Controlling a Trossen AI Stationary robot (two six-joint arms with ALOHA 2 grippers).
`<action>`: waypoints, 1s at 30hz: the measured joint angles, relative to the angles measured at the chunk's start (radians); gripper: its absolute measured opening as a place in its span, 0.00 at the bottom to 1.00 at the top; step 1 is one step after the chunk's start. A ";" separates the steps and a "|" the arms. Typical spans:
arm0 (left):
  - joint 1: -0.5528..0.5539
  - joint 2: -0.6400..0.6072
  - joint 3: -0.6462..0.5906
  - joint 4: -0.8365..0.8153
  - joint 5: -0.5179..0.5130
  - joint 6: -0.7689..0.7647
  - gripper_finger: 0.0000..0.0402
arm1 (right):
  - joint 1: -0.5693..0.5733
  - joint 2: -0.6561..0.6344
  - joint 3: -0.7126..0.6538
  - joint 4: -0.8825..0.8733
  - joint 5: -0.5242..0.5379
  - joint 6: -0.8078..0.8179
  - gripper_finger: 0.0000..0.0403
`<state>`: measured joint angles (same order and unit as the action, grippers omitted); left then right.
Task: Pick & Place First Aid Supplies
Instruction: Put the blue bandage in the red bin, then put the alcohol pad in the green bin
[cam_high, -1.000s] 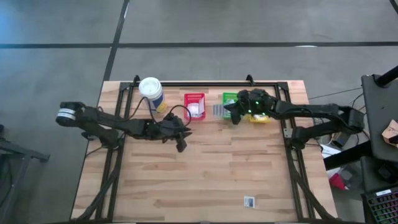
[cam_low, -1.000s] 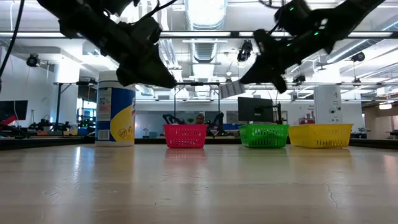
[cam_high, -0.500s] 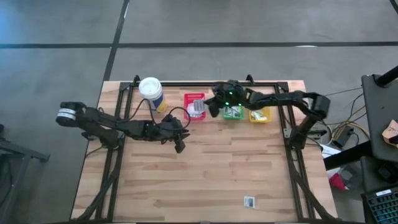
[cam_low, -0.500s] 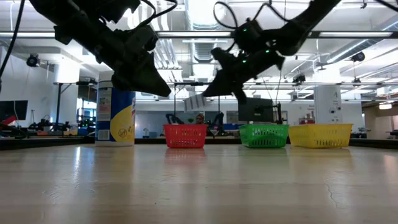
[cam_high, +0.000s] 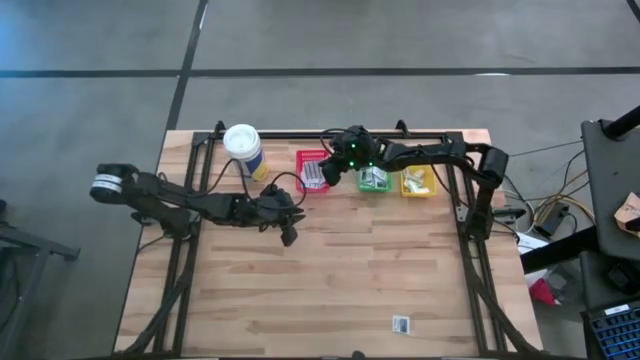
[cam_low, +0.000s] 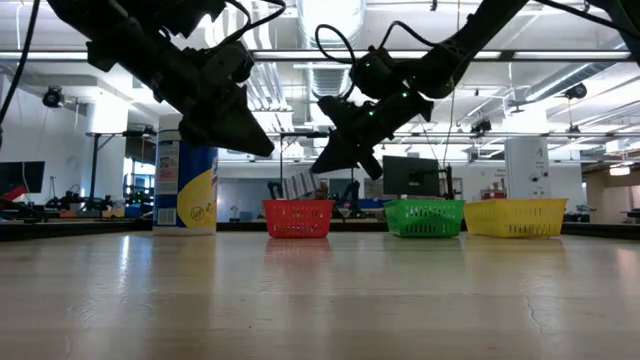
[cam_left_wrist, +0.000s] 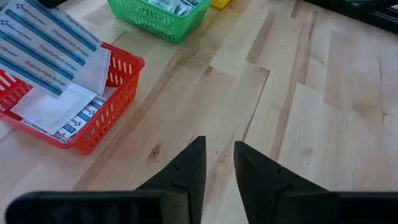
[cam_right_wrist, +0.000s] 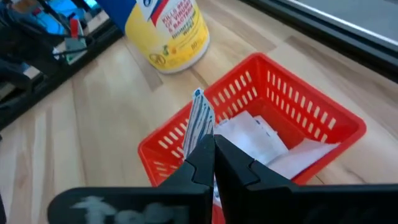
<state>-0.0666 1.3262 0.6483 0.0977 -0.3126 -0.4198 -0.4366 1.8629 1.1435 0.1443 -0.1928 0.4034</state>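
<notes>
So the right gripper (cam_right_wrist: 213, 163) has its fingers pinched tight on a striped packet (cam_right_wrist: 200, 121), a flat white one with dark-blue bands, and it's hanging right over the red bin (cam_right_wrist: 323, 115), not let go yet. The low view shows that same packet dangling just above the bin's rim. The left gripper (cam_left_wrist: 217, 163) isn't doing anything, fingers slightly parted with nothing between them, parked above bare table near the red bin. As for progress: the red bin already has several white packets (cam_left_wrist: 59, 109) lying in it, the green bin (cam_high: 373, 178) has some too, and the yellow bin (cam_high: 417, 183) looks like it holds a couple, so I'd guess the sorting is pretty far along. One lone packet (cam_high: 400, 323) sits way off near the front edge of the table, well apart from everything, so that's probably still to do. The table (cam_high: 330, 280) is pale wood planks, with a white canister (cam_high: 243, 150) with a yellow label beside the red bin. Behind it, a big open workspace with ceiling lights and monitors.
</notes>
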 joint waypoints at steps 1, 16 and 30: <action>0.000 0.000 0.000 0.000 0.000 0.000 0.23 | 0.000 0.000 0.004 -0.009 0.000 -0.005 0.02; -0.006 0.001 0.000 0.006 0.000 -0.005 0.23 | -0.011 -0.035 0.112 -0.300 -0.016 -0.074 0.26; -0.018 0.001 0.000 0.007 0.001 -0.008 0.23 | 0.191 -0.330 0.033 -0.704 -0.010 -0.193 0.21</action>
<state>-0.0841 1.3270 0.6483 0.1046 -0.3119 -0.4274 -0.2455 1.5325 1.1766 -0.5595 -0.2031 0.2100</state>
